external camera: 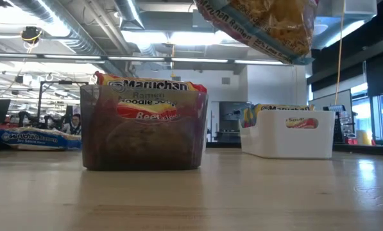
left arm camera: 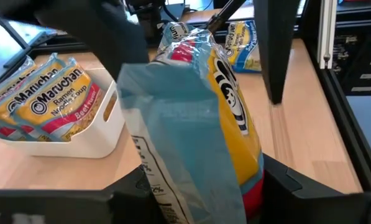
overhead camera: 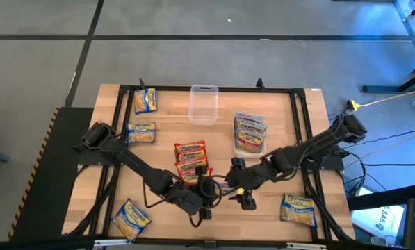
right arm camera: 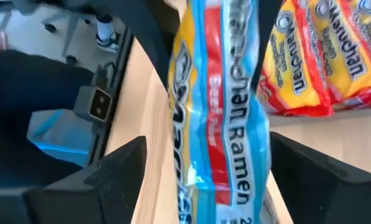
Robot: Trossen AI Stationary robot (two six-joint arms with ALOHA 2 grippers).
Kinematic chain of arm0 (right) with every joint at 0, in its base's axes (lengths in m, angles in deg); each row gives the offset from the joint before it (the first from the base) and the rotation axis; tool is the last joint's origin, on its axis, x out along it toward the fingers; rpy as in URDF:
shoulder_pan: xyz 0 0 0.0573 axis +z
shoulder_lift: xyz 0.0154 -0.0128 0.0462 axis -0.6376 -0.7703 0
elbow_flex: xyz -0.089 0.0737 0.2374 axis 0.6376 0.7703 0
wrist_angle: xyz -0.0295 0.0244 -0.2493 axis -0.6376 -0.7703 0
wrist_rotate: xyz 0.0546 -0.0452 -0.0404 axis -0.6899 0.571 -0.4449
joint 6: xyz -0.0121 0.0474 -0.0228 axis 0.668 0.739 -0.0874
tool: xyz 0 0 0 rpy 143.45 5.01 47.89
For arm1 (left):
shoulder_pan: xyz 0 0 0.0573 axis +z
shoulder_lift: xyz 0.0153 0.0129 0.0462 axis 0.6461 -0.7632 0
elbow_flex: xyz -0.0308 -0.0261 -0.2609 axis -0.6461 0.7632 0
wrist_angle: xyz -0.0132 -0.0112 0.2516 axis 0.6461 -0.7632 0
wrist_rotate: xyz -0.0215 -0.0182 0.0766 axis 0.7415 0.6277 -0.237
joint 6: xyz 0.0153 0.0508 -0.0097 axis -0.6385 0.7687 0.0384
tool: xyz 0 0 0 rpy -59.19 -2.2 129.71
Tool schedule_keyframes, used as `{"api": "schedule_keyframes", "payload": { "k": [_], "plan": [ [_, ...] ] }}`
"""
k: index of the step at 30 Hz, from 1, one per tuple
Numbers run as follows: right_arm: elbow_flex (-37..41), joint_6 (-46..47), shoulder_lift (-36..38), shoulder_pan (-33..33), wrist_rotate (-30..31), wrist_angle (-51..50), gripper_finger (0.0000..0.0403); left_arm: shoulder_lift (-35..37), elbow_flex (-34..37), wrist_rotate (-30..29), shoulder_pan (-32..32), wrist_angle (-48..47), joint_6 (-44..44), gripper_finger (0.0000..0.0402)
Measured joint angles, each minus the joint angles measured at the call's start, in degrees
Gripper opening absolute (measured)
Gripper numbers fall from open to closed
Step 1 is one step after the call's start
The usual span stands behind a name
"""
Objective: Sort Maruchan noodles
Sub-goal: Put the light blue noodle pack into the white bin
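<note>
**A:** Quick, left to right. What's on the table (overhead camera: pixel 301 118)?

**B:** Three blue-label packets lie flat on the left. One is at the far corner (overhead camera: pixel 144 101), one is just nearer (overhead camera: pixel 141 132), and one is by the near edge (overhead camera: pixel 131 217). Only the last is well apart.

**A:** Left gripper?

**B:** The left gripper (overhead camera: pixel 210 189) is at centre, near the front edge. It's partly closed and pinching one end of the held packet (left arm camera: pixel 197 124).

**A:** How does that packet sit?

**B:** It's off the table, and the low view has it up at the top (external camera: pixel 262 29). It stands on edge with its faces upright, not flat. The long axis runs from one gripper to the other, roughly left-right across the table. The blue back faces one side, the yellow and red print the other, and the lettering runs along its length.

**A:** What's behind it?

**B:** A stack of red-label packets (overhead camera: pixel 191 160) sits in a smoky bin (external camera: pixel 114 147), with their long axes left-right. A clear tub (overhead camera: pixel 203 104) stands farther back.

**A:** Right gripper?

**B:** The right gripper (overhead camera: pixel 242 184) is just beside the left one, at the packet's other end. Its jaws are spread wide and straddle the packet with a gap on each side. I can't see it gripping anything.

**A:** And further right?

**B:** A white bin (overhead camera: pixel 236 144) holds more red-label packets (overhead camera: pixel 251 130), leaning on edge. One blue-label packet (overhead camera: pixel 297 210) lies flat near the front right.
</note>
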Motion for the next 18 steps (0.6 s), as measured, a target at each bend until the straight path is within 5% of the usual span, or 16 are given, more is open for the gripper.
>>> {"api": "schedule_keyframes", "payload": {
  "k": [4,12,18],
  "plan": [
    [0.1,-0.4,-0.2,0.0,0.0,0.3,0.0272,0.0,0.0,-0.1,0.2,0.0,0.0,0.0153],
    [0.0,-1.8,0.0,0.0,0.1,0.3,0.0127,0.0,0.0,-0.1,0.1,0.1,0.0,0.0160],
    [0.0,-3.2,0.8,0.2,0.5,-0.1,0.0058,1.4,0.0,-0.1,-0.7,-0.4,0.0,0.0173]
  ]
}}
